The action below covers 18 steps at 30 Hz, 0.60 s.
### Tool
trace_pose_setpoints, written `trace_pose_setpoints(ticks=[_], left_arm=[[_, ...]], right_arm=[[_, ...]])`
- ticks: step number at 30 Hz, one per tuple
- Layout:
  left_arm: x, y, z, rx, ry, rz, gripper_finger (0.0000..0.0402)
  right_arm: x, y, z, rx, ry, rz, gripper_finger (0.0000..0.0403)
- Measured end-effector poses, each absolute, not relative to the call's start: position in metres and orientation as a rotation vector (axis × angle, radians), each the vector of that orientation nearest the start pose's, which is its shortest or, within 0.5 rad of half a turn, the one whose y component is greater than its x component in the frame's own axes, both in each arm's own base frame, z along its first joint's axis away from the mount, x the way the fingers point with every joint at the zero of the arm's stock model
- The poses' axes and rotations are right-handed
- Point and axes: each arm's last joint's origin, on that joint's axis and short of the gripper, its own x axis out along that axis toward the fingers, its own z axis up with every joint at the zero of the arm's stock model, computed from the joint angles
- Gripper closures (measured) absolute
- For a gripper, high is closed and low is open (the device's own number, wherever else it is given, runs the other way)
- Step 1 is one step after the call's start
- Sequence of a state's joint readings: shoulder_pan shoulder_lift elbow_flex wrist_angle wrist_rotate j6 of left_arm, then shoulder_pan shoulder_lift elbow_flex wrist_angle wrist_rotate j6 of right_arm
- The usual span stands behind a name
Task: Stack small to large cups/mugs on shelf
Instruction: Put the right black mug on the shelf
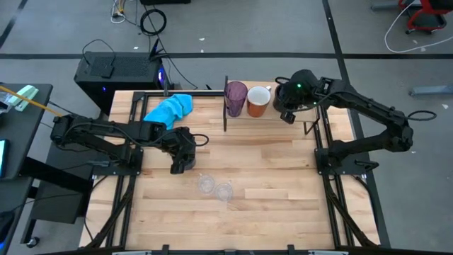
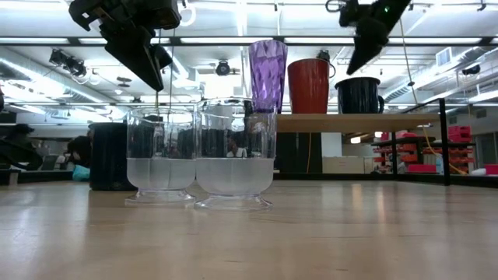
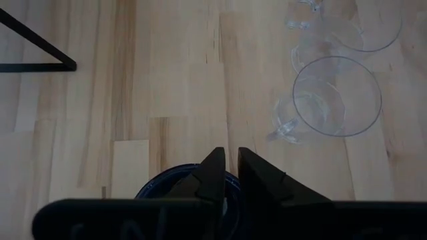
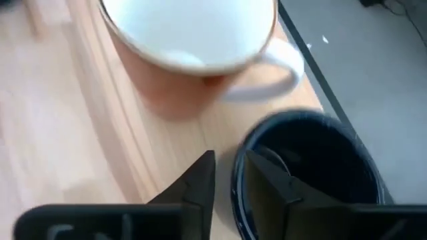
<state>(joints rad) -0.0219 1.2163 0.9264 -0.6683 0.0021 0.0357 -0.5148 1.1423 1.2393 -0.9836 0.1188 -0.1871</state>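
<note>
High view shows open striped tabletop in front; the light-wood shelf carries purple tumbler, orange mug and a navy mug, whose rim the right gripper narrowly straddles. Left gripper hovers over another navy mug near two clear glasses.

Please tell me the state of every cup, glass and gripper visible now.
purple tumbler: upright on shelf
orange mug: upright on shelf
navy mug: upright on shelf, below right gripper
other navy mug: upright on table, below left gripper
clear glass: upright on table
other clear glass: upright on table
</note>
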Motion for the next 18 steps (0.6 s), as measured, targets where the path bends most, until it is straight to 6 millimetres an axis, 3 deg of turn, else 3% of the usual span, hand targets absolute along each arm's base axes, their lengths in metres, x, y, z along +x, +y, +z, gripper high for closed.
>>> trace_pose_setpoints(ticks=[7,18], left_arm=[[0.236,-0.005,0.260,0.044,0.954,-0.040,0.0355],[0.236,-0.005,0.260,0.044,0.954,-0.040,0.0351]], right_arm=[[0.178,-0.115,0.369,0.071,0.858,-0.637,0.0272],[0.187,-0.152,0.339,0.209,1.020,-0.684,0.0268]])
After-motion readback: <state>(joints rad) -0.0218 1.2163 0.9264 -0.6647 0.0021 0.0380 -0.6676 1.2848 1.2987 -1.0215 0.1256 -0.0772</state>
